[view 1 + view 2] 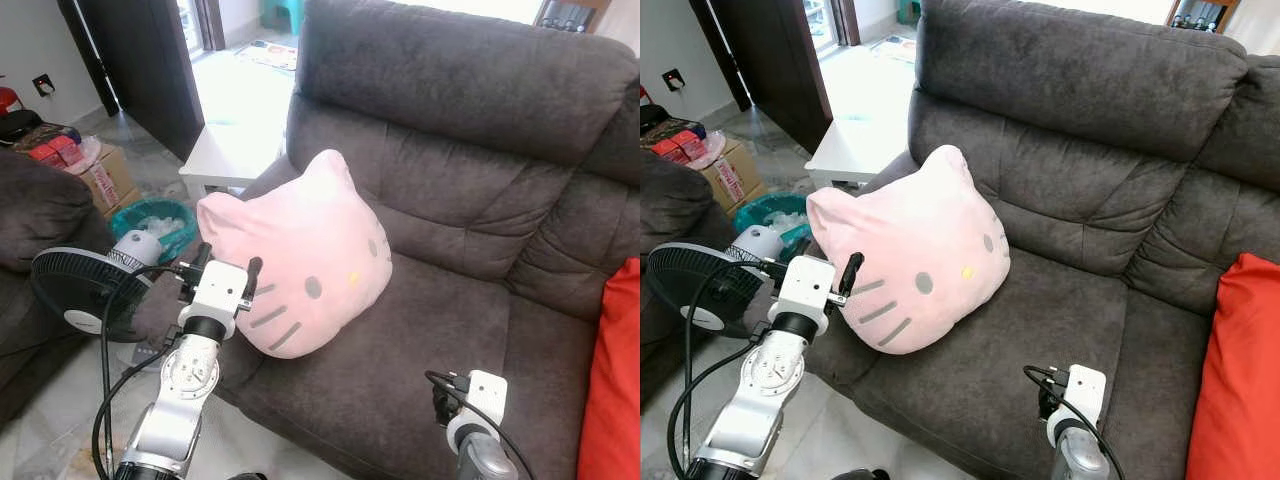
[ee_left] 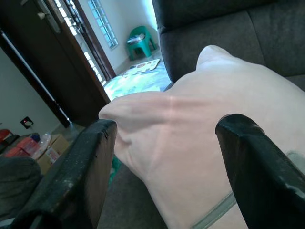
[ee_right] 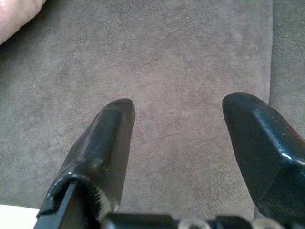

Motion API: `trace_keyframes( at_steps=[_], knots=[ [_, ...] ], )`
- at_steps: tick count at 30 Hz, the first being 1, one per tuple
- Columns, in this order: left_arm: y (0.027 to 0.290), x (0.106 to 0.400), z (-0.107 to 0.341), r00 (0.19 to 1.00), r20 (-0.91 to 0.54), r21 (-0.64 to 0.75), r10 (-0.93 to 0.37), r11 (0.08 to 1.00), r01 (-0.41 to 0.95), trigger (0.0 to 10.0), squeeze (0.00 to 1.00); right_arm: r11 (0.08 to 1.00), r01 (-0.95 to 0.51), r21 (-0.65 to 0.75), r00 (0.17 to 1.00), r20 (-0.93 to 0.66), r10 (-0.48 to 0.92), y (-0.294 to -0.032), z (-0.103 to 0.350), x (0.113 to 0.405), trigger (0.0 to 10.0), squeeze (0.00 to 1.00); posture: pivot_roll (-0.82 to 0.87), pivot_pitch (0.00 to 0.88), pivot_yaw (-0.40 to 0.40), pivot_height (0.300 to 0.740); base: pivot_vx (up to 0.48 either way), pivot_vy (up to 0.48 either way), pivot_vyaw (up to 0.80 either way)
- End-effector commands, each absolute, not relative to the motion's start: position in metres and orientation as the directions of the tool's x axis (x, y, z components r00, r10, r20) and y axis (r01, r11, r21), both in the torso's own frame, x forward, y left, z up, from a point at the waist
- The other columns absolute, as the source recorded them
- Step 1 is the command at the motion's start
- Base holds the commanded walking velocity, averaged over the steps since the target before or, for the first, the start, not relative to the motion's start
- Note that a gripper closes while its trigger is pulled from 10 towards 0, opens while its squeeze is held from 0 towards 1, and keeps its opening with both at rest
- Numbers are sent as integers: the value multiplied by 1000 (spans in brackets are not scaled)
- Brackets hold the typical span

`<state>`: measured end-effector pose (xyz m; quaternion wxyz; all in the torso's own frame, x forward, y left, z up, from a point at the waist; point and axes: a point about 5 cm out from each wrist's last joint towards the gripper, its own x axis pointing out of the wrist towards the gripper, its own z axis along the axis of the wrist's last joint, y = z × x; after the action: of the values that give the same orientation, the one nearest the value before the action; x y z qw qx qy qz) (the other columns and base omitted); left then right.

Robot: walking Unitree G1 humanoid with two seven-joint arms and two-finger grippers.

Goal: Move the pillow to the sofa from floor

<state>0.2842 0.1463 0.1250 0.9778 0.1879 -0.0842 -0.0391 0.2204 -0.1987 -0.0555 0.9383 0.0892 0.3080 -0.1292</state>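
Observation:
A pink cat-face pillow point(image 1: 300, 250) rests on the left end of the dark grey sofa's point(image 1: 450, 330) seat, leaning against the armrest and backrest. My left gripper point(image 1: 228, 262) is open at the pillow's lower left edge. In the left wrist view its two black fingers point(image 2: 86, 162) stand wide apart, with the pillow point(image 2: 200, 119) just beyond them and nothing pinched. My right gripper point(image 3: 178, 107) is open too, hovering low over the bare seat cushion point(image 3: 181, 47) near the sofa's front edge, to the right of the pillow.
A red cushion point(image 1: 615, 380) lies at the sofa's right end. Left of the sofa stand a black fan point(image 1: 80, 290), a teal bin point(image 1: 155, 220), a white low table point(image 1: 225, 150) and a cardboard box point(image 1: 100, 175). Another dark sofa point(image 1: 35, 210) is at the far left.

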Motion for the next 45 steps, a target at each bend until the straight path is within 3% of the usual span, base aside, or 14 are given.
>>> trace_keyframes(
  at_steps=[1,11,37,45],
  knots=[
    [147,285,126,982,160,374,-102,927,35,10000,0,951,299,81,763,-619,-187,-200,-59,215,10000,0,138,62,-27,740,0,0,0],
    [148,286,124,983,155,365,-95,930,32,10000,0,952,293,82,762,-622,-181,-200,-60,214,10000,0,136,46,-25,740,-48,0,0],
    [150,288,119,988,131,363,-77,932,24,10000,0,956,281,86,768,-618,-170,-200,-59,215,10000,0,134,49,-25,740,-323,0,0],
    [173,290,67,992,-113,249,46,968,-17,10000,0,957,276,87,766,-622,-164,-199,-59,215,10000,0,139,56,-24,740,-66,0,0]
  ],
)
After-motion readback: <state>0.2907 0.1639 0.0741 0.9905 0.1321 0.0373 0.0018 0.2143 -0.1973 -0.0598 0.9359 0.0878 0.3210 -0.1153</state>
